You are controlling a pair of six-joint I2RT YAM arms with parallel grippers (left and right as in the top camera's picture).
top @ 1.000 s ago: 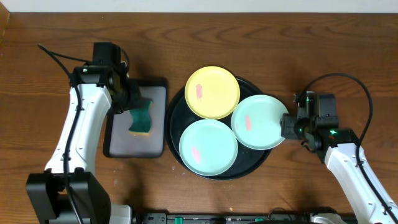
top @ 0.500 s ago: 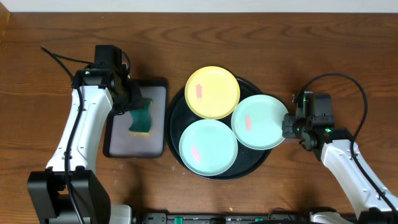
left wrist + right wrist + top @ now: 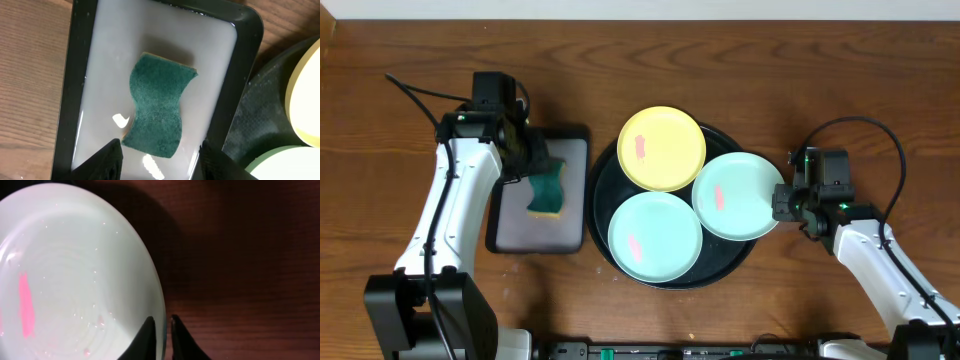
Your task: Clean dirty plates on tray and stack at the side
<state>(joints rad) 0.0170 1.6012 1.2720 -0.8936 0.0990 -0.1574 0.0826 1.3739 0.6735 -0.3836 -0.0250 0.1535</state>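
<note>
Because the mint plate (image 3: 735, 195) at the right of the overhead frame overhangs the raised rim of the round black tray (image 3: 597, 195), its outer edge hangs free above the worktop (image 3: 820, 80). That free edge is where the right gripper (image 3: 162, 330) has hold of it. In the right wrist view the jaws stand narrow, one fingertip on each side of the plate's thin lip, pinching it. A pink smear shows on the plate's face, so I judge it is being gripped to steady or lift it for wiping.

The yellow plate (image 3: 662, 148) sits at the tray's upper part and the second mint plate (image 3: 655, 238) at its lower part. Both also carry pink marks. None has yet been stacked at the side.

At the left of the overhead frame, the left gripper (image 3: 160, 160) hangs over the green sponge (image 3: 159, 102). The sponge lies in the wet, grey-bottomed rectangular tray (image 3: 220, 95). The jaws are about half open, well above the sponge without gripping it, and seem lined up to close on it.
</note>
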